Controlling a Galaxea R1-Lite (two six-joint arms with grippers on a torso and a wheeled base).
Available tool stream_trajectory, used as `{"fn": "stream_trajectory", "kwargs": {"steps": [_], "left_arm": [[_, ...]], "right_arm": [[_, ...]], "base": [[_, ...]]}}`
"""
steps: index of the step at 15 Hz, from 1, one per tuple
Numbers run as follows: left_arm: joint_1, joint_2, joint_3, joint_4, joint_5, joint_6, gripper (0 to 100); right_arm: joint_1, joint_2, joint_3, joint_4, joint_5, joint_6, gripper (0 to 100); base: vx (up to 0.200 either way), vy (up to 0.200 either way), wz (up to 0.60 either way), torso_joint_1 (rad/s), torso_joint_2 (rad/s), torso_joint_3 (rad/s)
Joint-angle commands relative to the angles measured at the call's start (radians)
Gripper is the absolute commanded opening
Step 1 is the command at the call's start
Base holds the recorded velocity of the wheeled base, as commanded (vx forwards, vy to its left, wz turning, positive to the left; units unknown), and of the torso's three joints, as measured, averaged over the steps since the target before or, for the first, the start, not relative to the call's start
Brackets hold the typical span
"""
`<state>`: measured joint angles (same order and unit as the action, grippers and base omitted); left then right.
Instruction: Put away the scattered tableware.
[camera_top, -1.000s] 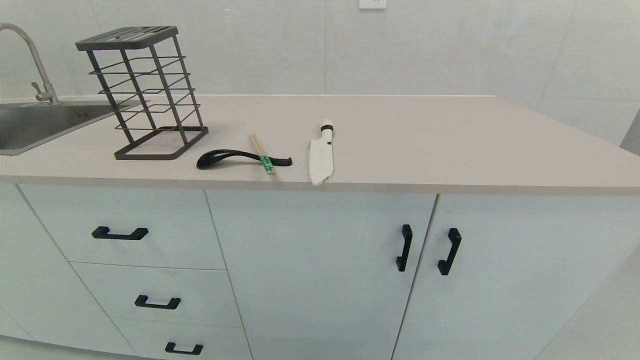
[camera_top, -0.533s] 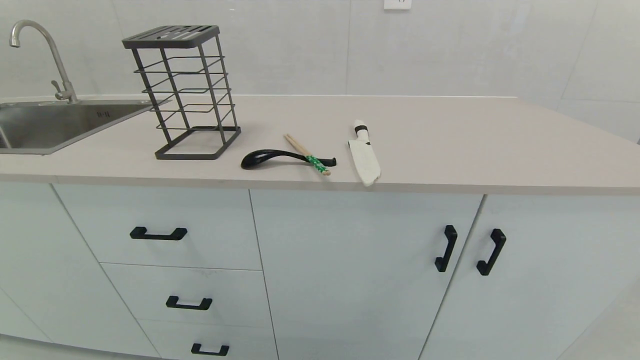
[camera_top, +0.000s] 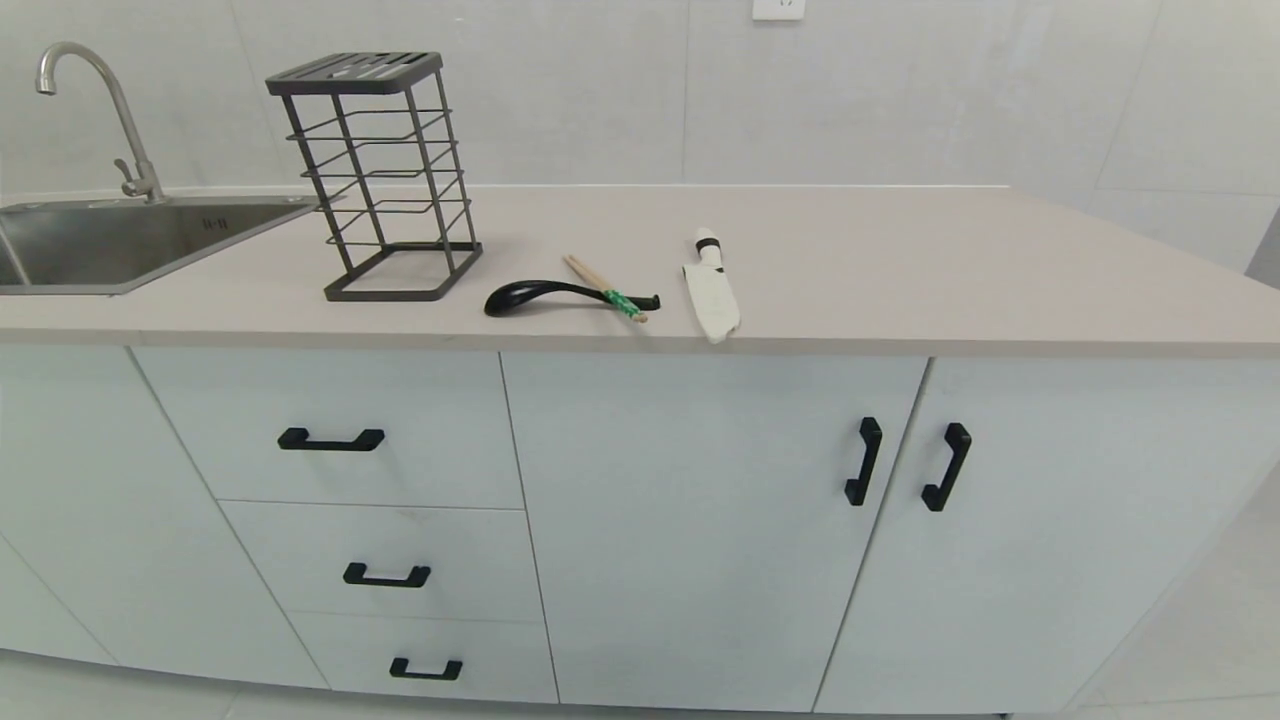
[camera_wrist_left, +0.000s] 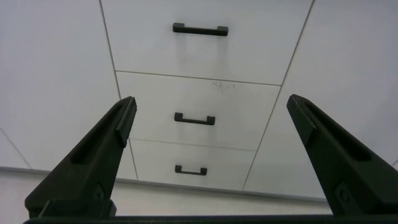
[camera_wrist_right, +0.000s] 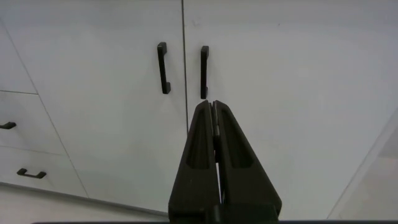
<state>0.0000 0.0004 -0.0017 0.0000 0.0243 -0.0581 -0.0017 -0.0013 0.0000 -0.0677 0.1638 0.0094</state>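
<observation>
the white knife (camera_top: 712, 290) lies near the front edge of the counter (camera_top: 900, 260), its handle toward the wall and its tip at the lip, seemingly poking just past it. just beside it, on the robot's left, a pair of chopsticks (camera_top: 603, 288) crosses the handle of a black spoon (camera_top: 530, 296); from this far off it is hard to tell whether the sticks rest on top of the handle or merely against it. farther left stands the empty wire rack (camera_top: 355, 70), with the sink (camera_top: 100, 235) beyond.

the left gripper (camera_wrist_left: 211, 155) hangs low in front of the drawers (camera_wrist_left: 199, 118) with its jaws spread wide, grasping nothing. the right gripper (camera_wrist_right: 213, 109) faces the cabinet doors (camera_wrist_right: 280, 93) with its fingers pressed together, also empty.

the main risk is the knife: a nudge from an arm rising past the counter's lip would likely tip it off onto the floor. the crossed chopsticks and spoon are the second: lifting one would probably drag or roll the other, and round sticks so near the edge could roll off. the right gripper must also spread its fingers before any pick, or it will only shove things.
</observation>
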Motion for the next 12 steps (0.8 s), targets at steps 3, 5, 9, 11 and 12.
{"fn": "stream_trajectory", "kwargs": {"steps": [3, 5, 9, 11, 12], "left_arm": [[0.0, 0.0, -0.001, 0.0, 0.0, 0.0, 100], [0.0, 0.0, 0.0, 0.0, 0.0, 0.0, 100], [0.0, 0.0, 0.0, 0.0, 0.0, 0.0, 100], [0.0, 0.0, 0.0, 0.0, 0.0, 0.001, 100], [0.0, 0.0, -0.001, 0.0, 0.0, 0.001, 100]], "right_arm": [[0.0, 0.001, 0.0, -0.001, 0.0, -0.002, 0], [0.002, 0.001, 0.0, -0.001, 0.0, -0.002, 0], [0.002, 0.001, 0.0, -0.001, 0.0, -0.002, 0], [0.0, 0.001, 0.0, -0.001, 0.0, -0.003, 0], [0.0, 0.001, 0.0, -0.001, 0.0, -0.003, 0]], "base": [[0.0, 0.0, 0.0, 0.0, 0.0, 0.0], [0.0, 0.2, 0.0, 0.002, 0.0, 0.002], [0.0, 0.15, 0.0, 0.004, 0.0, -0.002], [0.0, 0.0, 0.0, 0.0, 0.0, 0.0], [0.0, 0.0, 0.0, 0.0, 0.0, 0.0]]}}
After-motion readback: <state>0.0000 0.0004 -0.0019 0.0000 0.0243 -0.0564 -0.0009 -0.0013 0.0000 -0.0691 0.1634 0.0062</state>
